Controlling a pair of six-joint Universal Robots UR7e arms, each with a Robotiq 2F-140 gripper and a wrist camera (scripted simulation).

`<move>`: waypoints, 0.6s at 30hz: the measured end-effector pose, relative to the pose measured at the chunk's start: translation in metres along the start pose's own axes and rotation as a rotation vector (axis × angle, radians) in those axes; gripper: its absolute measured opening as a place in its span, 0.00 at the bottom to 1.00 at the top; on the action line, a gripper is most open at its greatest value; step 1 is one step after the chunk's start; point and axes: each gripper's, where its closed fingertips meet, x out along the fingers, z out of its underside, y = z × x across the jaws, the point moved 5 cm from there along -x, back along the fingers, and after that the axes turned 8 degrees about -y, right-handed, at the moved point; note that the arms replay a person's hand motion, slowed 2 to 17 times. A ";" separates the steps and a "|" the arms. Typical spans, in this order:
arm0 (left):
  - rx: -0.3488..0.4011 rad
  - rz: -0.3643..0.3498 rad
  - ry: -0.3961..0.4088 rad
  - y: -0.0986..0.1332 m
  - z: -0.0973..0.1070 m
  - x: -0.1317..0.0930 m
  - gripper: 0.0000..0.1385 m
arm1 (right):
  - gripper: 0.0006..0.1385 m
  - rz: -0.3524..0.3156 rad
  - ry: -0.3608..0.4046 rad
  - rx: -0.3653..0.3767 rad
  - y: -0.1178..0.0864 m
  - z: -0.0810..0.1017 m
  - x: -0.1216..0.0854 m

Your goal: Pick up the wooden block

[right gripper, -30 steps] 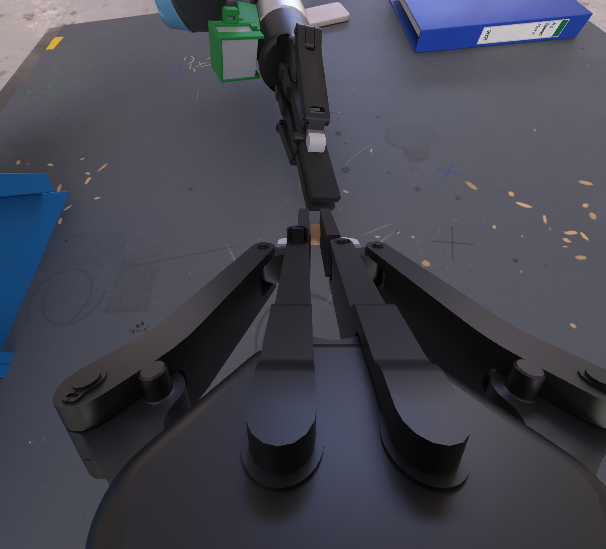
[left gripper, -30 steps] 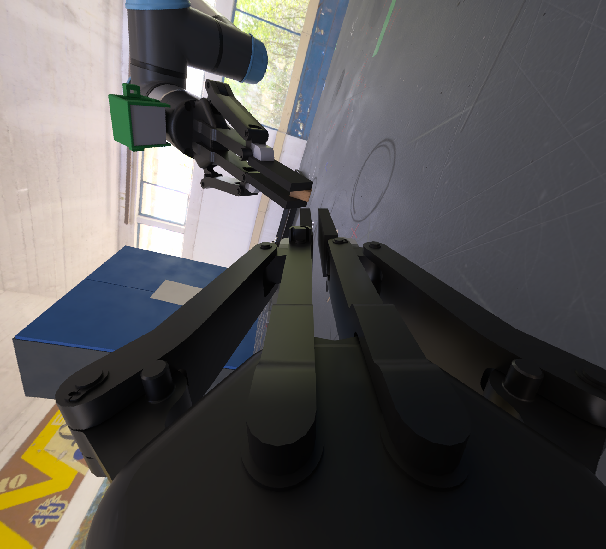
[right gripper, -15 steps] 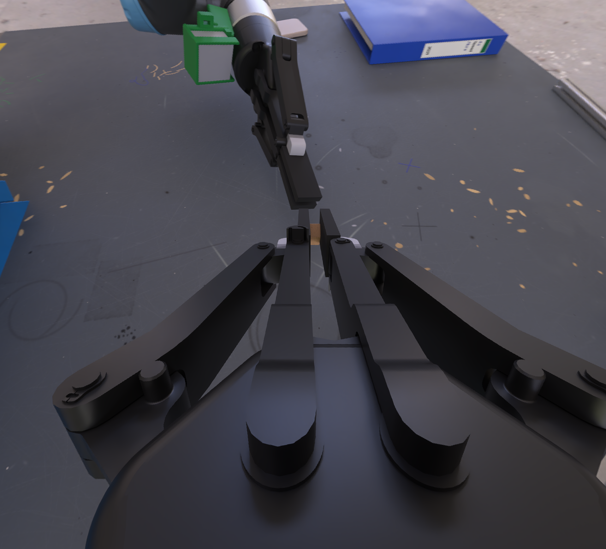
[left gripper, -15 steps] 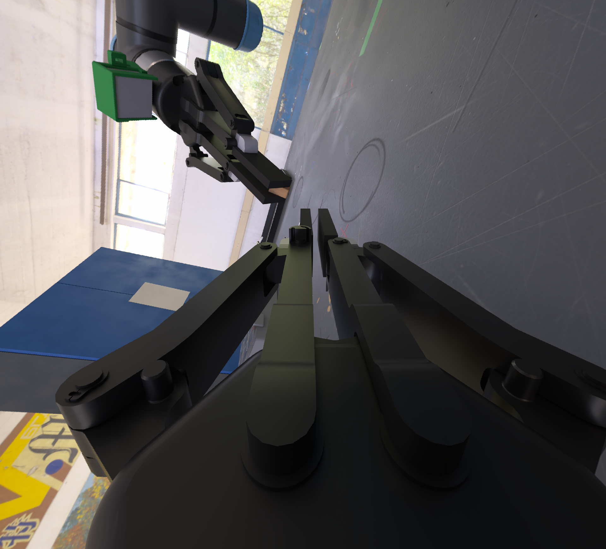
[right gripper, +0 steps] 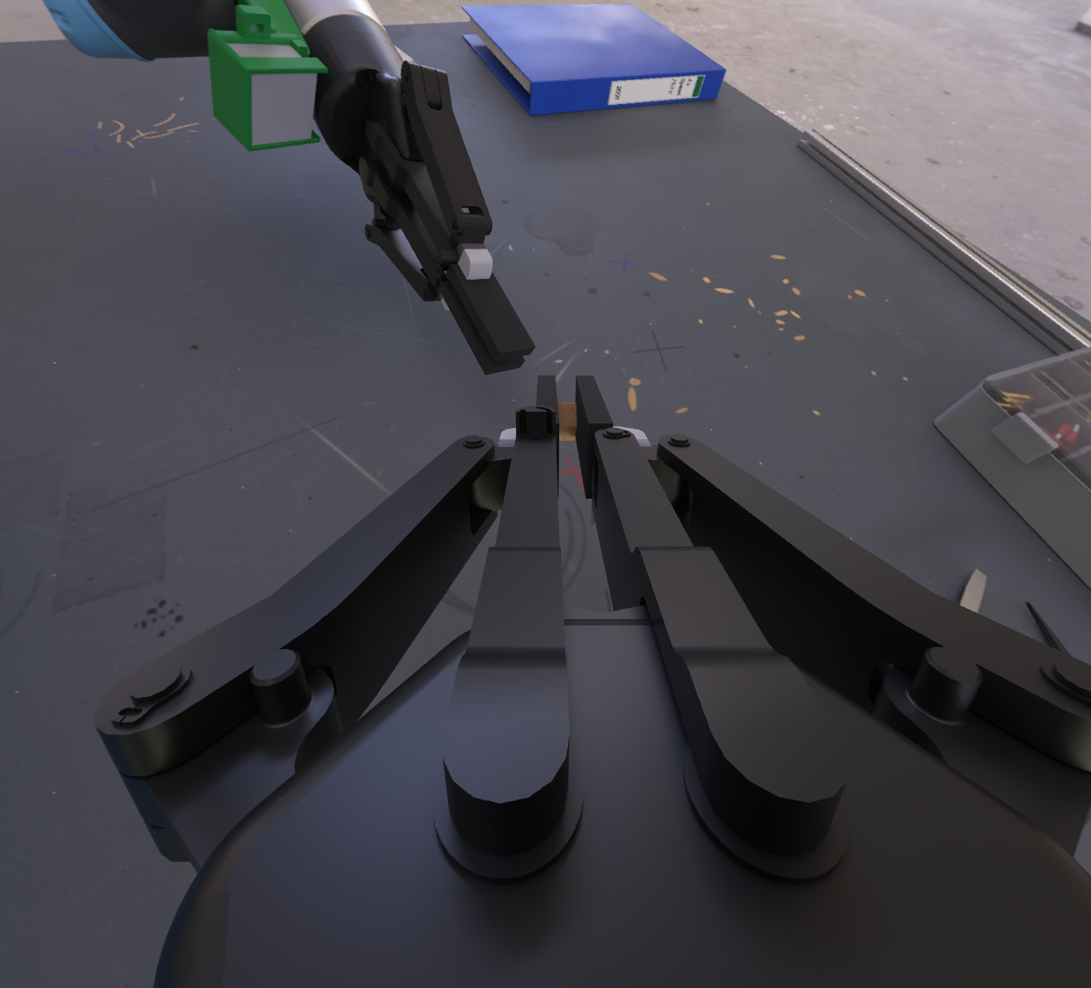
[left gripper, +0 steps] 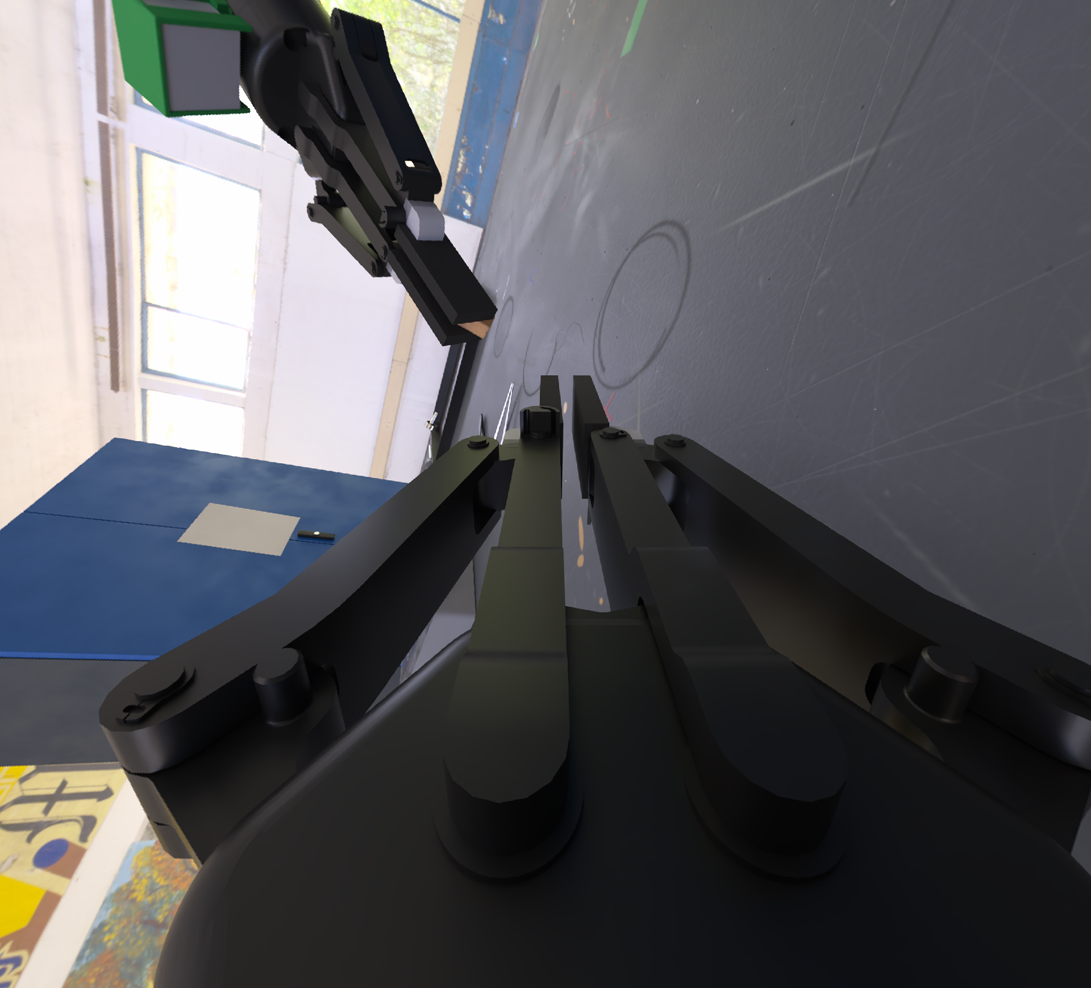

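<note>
The wooden block (right gripper: 567,420) is a small tan piece pinched between the fingertips of my right gripper (right gripper: 565,398), which is shut on it and holds it above the dark table (right gripper: 206,398). In the left wrist view the block's end (left gripper: 477,331) shows at the tip of the right gripper (left gripper: 466,325), up and to the left of my own fingers. My left gripper (left gripper: 565,392) is shut with nothing in it. It also shows in the right wrist view (right gripper: 506,360), just left of and beyond my right fingertips, apart from them.
A blue binder (right gripper: 590,56) lies at the table's far side. A clear compartment box (right gripper: 1027,428) and small tools (right gripper: 971,587) sit at the right edge. A blue box (left gripper: 177,534) stands beyond the table edge in the left wrist view.
The two grippers, tip to tip a second ago, have drawn apart. My right gripper has moved sideways with the block, and the table looks about as near as before.
</note>
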 end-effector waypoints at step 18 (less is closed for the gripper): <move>0.015 0.141 -0.056 0.008 0.002 0.028 0.05 | 0.06 0.085 -0.057 0.029 0.006 0.026 0.002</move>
